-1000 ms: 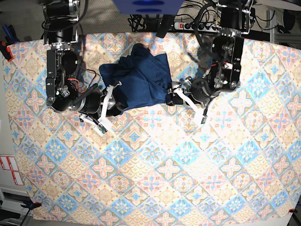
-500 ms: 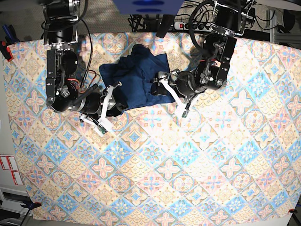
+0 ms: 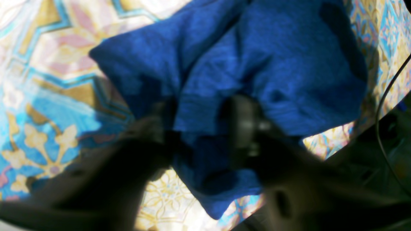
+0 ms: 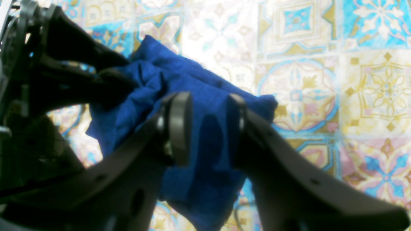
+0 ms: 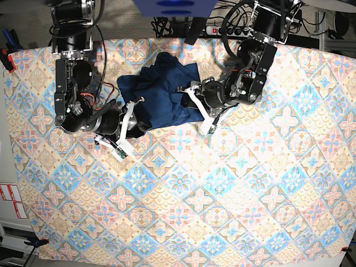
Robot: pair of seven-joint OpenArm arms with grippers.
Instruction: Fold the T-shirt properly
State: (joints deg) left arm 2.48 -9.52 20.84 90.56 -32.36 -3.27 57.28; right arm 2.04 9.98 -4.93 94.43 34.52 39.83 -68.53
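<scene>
In the base view the near half of the worktop [image 5: 183, 222] shows only the pastel tile-patterned tablecloth [image 5: 222, 189] that covers it. Farther in, toward 12 o'clock, the T-shirt [image 5: 161, 92] lies as a crumpled dark blue heap, and both arms reach into it.

The right gripper [image 5: 127, 129] meets the heap at its 7 o'clock corner. In the right wrist view this gripper [image 4: 210, 123] has its 2 fingers [image 4: 179, 125] partly closed, with a thick fold of the blue cloth filling the space between them. The cloth hangs down below the fingers and also bunches up behind them, but the gripper is part open and not pinching the T-shirt.

The left gripper [image 5: 199, 105] comes in from 3 o'clock and sits at the right edge of the heap. In the left wrist view the picture is blurred, but this gripper [image 3: 202, 128] has its 2 dark fingers [image 3: 240, 122] standing on both sides of a fold of blue fabric, and the fold goes down between them. The fingers are narrowly apart and look pressed on the cloth, and this gripper is still closing on the T-shirt. Past the fingers, the cloth spreads in deep wrinkles over the tablecloth.

At the far edge, beyond the heap at 12 o'clock, a power strip [image 5: 214, 29] with cables lies behind the worktop.
</scene>
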